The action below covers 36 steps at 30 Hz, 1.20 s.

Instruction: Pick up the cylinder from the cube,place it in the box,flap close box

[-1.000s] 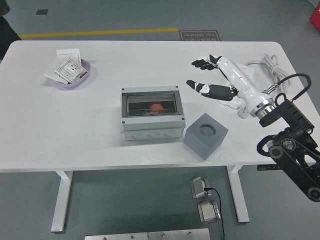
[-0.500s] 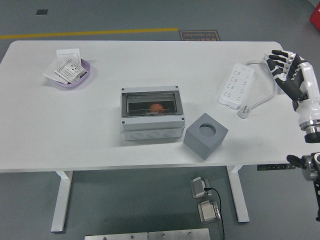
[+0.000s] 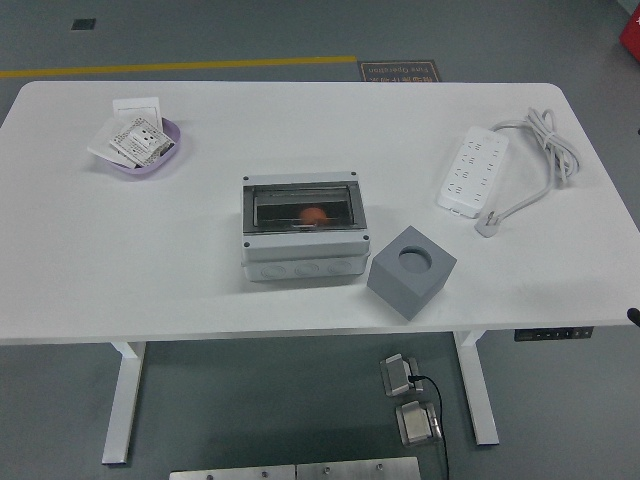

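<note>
Neither black arm reaches in over the white tabletop [image 3: 300, 110]; no hand or fingers are in sight.

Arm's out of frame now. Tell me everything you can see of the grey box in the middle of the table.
The box is a light grey, plastic-looking enclosure sitting flat near the table's centre. Its smoky see-through flap lies shut over the top opening, with an orange object visible beneath it. Small screws mark the lid corners, and round knock-out circles line the front wall. The dark grey cube, its round socket empty, stands close by its front right corner; whether they touch is unclear. Nothing else is near it.
</note>
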Each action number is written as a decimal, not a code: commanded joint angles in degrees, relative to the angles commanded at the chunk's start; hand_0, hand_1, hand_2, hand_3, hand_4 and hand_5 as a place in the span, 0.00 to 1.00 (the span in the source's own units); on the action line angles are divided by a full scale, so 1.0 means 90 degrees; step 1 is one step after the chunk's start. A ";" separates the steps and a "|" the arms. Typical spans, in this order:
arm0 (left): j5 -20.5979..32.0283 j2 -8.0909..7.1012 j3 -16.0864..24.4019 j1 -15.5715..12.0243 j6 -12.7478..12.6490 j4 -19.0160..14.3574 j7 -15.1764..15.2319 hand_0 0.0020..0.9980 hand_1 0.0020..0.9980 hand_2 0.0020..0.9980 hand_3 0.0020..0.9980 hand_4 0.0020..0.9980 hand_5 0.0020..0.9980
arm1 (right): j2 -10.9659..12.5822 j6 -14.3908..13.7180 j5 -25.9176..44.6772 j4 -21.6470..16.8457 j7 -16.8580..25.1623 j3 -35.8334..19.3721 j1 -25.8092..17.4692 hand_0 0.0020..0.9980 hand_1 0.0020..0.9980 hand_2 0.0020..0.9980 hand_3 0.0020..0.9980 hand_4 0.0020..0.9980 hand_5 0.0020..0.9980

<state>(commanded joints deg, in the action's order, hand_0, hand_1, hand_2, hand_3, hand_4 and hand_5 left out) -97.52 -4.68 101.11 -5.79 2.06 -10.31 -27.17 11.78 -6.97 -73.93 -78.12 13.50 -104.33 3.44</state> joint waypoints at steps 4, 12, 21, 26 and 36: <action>0.0099 -0.0069 -0.0049 -0.0013 -0.0010 0.0000 -0.0015 0.65 0.66 0.58 0.61 0.72 0.41 | 0.0034 -0.0048 0.0067 0.0319 0.0054 0.0015 0.0058 0.70 0.67 0.67 0.67 0.90 0.52; 0.0290 -0.0101 -0.0172 -0.0024 -0.0032 0.0000 -0.0001 0.65 0.67 0.58 0.61 0.72 0.41 | -0.0009 -0.0122 -0.0168 0.0111 -0.0005 -0.0067 -0.0055 0.72 0.67 0.67 0.67 0.92 0.55; 0.0334 -0.0133 -0.0196 -0.0027 -0.0035 0.0000 0.0001 0.65 0.67 0.58 0.61 0.72 0.41 | -0.0009 -0.0164 -0.0417 -0.0601 -0.0135 0.0016 -0.0240 0.72 0.67 0.67 0.67 0.93 0.56; 0.0360 -0.0118 -0.0214 -0.0002 -0.0040 0.0000 0.0019 0.65 0.67 0.58 0.62 0.72 0.41 | -0.0009 -0.0159 -0.0399 -0.0539 -0.0139 0.0085 -0.0239 0.72 0.67 0.67 0.67 0.93 0.57; 0.0335 -0.0106 -0.0183 0.0005 -0.0040 0.0000 0.0012 0.66 0.66 0.58 0.62 0.72 0.42 | 0.0015 -0.0190 -0.0461 -0.0902 -0.0179 0.0090 -0.0327 0.72 0.67 0.67 0.67 0.94 0.55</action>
<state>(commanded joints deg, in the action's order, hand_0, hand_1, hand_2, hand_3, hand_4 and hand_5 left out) -94.51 -5.63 99.47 -5.74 1.70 -10.31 -27.07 11.92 -8.68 -78.08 -86.24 11.89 -103.52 0.49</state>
